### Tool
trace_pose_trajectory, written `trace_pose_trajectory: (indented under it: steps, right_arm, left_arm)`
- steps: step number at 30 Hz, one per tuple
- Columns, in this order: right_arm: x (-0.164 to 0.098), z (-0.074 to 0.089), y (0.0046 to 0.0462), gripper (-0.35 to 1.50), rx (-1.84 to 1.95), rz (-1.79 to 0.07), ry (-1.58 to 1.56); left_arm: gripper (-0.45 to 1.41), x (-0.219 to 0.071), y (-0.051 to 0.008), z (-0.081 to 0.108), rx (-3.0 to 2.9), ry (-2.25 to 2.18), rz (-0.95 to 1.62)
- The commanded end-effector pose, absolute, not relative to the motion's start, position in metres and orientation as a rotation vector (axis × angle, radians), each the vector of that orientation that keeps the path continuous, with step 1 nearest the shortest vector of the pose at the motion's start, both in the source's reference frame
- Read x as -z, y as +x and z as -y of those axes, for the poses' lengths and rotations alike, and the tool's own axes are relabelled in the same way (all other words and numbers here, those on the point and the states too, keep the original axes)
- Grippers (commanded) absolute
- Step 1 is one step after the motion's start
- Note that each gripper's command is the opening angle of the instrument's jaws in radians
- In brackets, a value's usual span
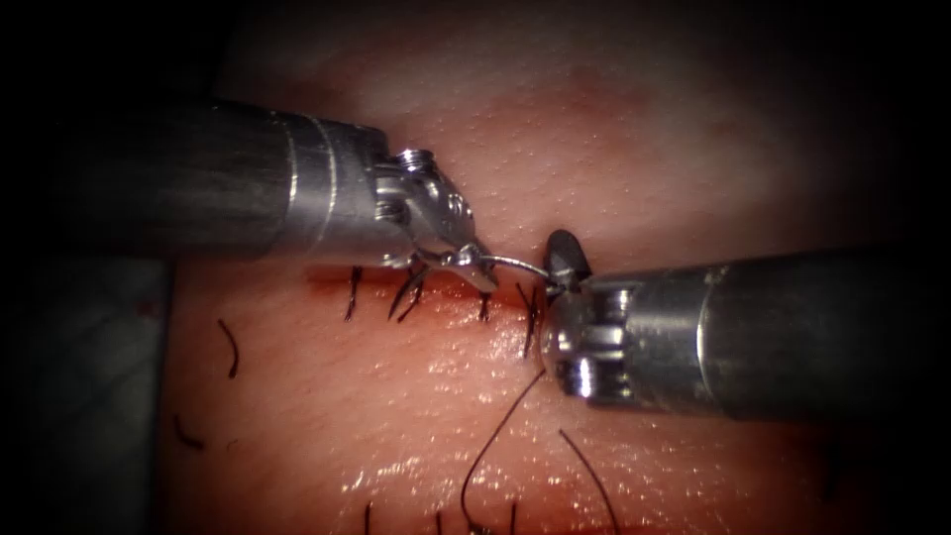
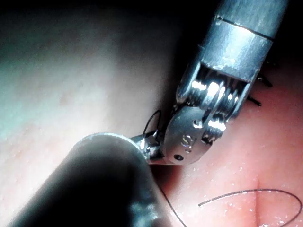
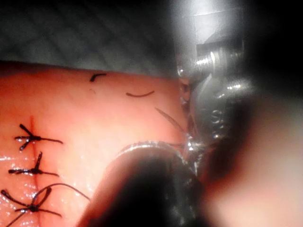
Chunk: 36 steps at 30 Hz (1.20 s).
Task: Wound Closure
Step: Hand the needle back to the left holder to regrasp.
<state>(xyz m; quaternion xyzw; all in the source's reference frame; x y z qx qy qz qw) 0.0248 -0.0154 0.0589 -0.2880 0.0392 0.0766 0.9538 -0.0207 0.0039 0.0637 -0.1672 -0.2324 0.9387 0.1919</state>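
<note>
the tissue (image 1: 416, 396) is a broad, wet, finely pebbled pink slab filling the centre and bottom of the endoscope view, with the cut (image 1: 436, 287) a dark horizontal line across mid-frame crossed by black stitches (image 1: 352, 293). the left tool (image 1: 474, 264) reaches in level from the left on a thick brushed-metal shaft, wrist bent down, jaws closed on the middle of the thin curved steel needle (image 1: 515, 266). the right tool (image 1: 565, 269) comes from the right, wrist turned upward, jaws parted around one end of the needle just above the cut. dark thread (image 1: 495, 436) curls down toward the bottom centre, and short cut ends (image 1: 230, 347) lie at lower left.
</note>
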Motion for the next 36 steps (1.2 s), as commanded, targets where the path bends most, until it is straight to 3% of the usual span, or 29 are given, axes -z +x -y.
trace_pose_trajectory:
  steps: [1,7,8,9,10,11,12,36]
  right_arm:
    - [-0.0593,0.0156,0.0254,-0.35,-0.15,-0.082,-0.585]
    - [-0.0593,0.0154,0.0254,-0.35,-0.148,-0.072,-0.584]
    - [-0.0593,0.0152,0.0254,-0.25,-0.147,-0.077,-0.582]
    - [-0.0592,0.0149,0.0254,0.44,-0.138,-0.094,-0.578]
    - [-0.0592,0.0145,0.0254,0.94,-0.135,-0.109,-0.575]
    - [-0.0591,0.0141,0.0254,1.35,-0.167,-0.135,-0.566]
    - [-0.059,0.0137,0.0254,1.46,-0.199,-0.163,-0.555]
    - [-0.0552,0.0161,0.0254,1.48,-0.128,-0.181,-0.696]
  left_arm:
    - [-0.45,-0.0642,-0.0211,-0.0041,-2.642,-0.468,0.655]
    - [-0.45,-0.0642,-0.0211,-0.0042,-2.649,-0.461,0.679]
    - [-0.45,-0.0642,-0.0211,-0.0042,-2.648,-0.463,0.681]
    - [-0.45,-0.0642,-0.0212,-0.0042,-2.647,-0.462,0.68]
    - [-0.45,-0.0642,-0.0212,-0.0042,-2.647,-0.462,0.68]
    - [-0.45,-0.0642,-0.0213,-0.0042,-2.647,-0.462,0.679]
    - [-0.45,-0.0642,-0.0213,-0.0042,-2.641,-0.459,0.679]
    - [-0.45,-0.0663,-0.0205,-0.0073,-2.506,-0.556,0.54]
